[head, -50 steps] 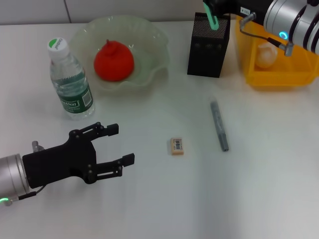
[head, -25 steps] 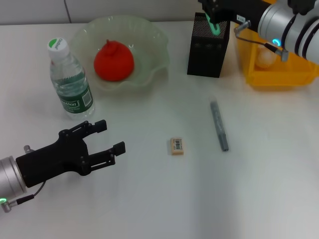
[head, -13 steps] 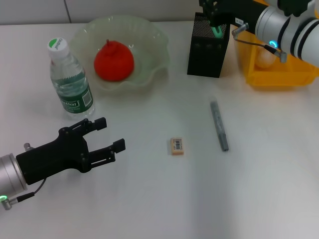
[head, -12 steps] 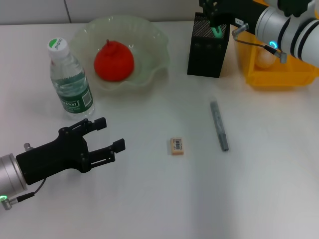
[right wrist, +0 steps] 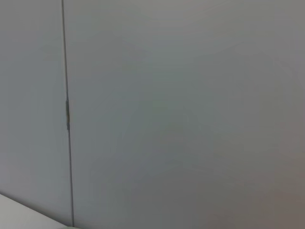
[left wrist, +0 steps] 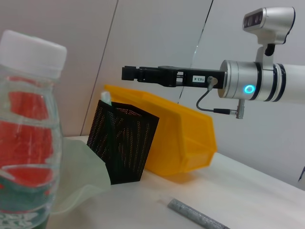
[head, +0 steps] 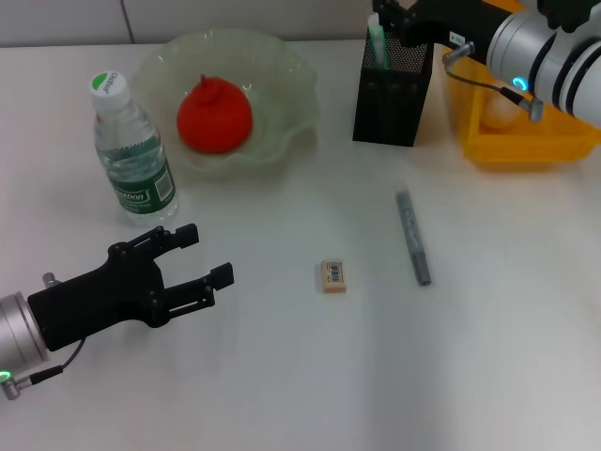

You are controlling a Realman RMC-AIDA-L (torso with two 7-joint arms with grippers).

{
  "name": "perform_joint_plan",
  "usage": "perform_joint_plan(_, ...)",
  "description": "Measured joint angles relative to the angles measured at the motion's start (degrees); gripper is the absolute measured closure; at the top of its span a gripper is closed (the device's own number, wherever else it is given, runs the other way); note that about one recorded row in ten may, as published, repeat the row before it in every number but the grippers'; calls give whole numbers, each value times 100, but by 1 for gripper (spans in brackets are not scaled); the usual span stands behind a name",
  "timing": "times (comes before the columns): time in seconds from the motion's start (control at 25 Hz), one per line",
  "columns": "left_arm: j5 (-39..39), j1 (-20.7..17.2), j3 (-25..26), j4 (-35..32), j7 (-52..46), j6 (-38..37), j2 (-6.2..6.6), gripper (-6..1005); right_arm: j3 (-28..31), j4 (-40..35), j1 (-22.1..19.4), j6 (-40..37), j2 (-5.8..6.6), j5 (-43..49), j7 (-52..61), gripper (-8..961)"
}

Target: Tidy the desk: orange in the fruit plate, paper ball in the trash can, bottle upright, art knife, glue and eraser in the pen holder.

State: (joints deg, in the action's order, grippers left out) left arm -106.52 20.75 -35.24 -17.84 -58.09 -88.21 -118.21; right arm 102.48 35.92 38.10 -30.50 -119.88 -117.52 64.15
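White desk [head: 310, 376] runs back to a pale panelled wall; the right wrist view shows only that wall. Nearest, at the left front, the left gripper [head: 207, 254] hovers low with its black fingers spread wide, holding nothing, pointing toward the desk's middle. Beyond its fingertips, mid-desk, the tan eraser [head: 333, 275] lies flat, barcode label facing up, digits unreadable. Just to its right, apart from it, the grey glue stick [head: 412, 237] lies with its long axis running near-to-far, slightly slanted. Left of these, the water bottle [head: 131, 155] stands upright, white cap carrying small print too fine to read, green label with illegible lettering. Just behind it sits the pale-green fruit plate [head: 291, 70], the orange [head: 215, 115] inside, nub up. Farther right, the black mesh pen holder [head: 392, 89] stands with the mint-green art knife [head: 376, 42] upright against its left inner wall, white end up. Above its rim the right gripper [head: 399, 14] hangs level; its opening cannot be told. Beside the holder, the yellow trash can [head: 526, 141] holds a paper ball [head: 498, 110].
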Motion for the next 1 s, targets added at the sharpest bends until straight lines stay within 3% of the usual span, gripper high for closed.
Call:
perform_joint_plan(0.04, 0, -1, -1, 0, 0, -3, 0, 152, 0, 0, -2, 0, 0, -2, 2, 703)
perform_joint_plan(0.12, -4, 0, -16, 0, -1, -14, 0, 152, 0, 9, -9, -19, 0, -36, 7, 477)
perform_joint_plan(0.28, -15, 10, -25, 0, -1, 9, 0, 152, 102, 74, -82, -368, 0, -175, 15, 353)
perform_joint_plan(0.32, -25, 16, -29, 0, -1, 19, 0, 152, 271, 147, -203, -998, 11, -446, 33, 322)
perform_joint_plan(0.4, -32, 25, -38, -1, -1, 0, 6, 152, 373, 190, -280, -1396, 22, -536, 75, 260)
perform_joint_plan(0.48, -43, 35, -49, -16, -1, -56, 13, 152, 633, 312, -470, -2286, 45, -601, 255, 260)
perform_joint_plan(0.52, -53, 38, -54, -25, -1, -96, 17, 152, 854, 507, -681, -3170, 73, -457, 611, 260)
perform_joint_plan(0.56, -53, 38, -54, -25, -1, -96, 17, 152, 854, 507, -681, -3170, 73, -457, 611, 260)
perform_joint_plan(0.64, -70, 41, -64, -39, -1, -229, 24, 152, 1097, 777, -861, -3971, 128, -21, 1129, 260)
perform_joint_plan(0.68, -71, 41, -71, -43, -1, -275, 26, 152, 1246, 932, -910, -4328, 172, 299, 1462, 260)
perform_joint_plan(0.76, -72, 43, -183, -72, 27, -465, 40, 152, 1666, 1322, -861, -5226, 379, 1440, 2560, 261)
perform_joint_plan(0.8, -72, 43, -183, -72, 27, -465, 40, 152, 1666, 1322, -861, -5226, 379, 1440, 2560, 261)
perform_joint_plan(0.84, -71, 50, -358, -114, 48, -548, 64, 152, 1939, 1529, -687, -5765, 544, 2293, 3289, 261)
perform_joint_plan(0.88, -71, 50, -358, -114, 48, -548, 64, 152, 1939, 1529, -687, -5765, 544, 2293, 3289, 261)
perform_joint_plan(0.92, -71, 50, -358, -114, 48, -548, 64, 152, 2178, 1643, -420, -6209, 689, 3113, 3891, 261)
perform_joint_plan(1.0, -72, 59, -473, -150, 46, -569, 76, 152, 2255, 1684, -297, -6390, 734, 3475, 4118, 261)
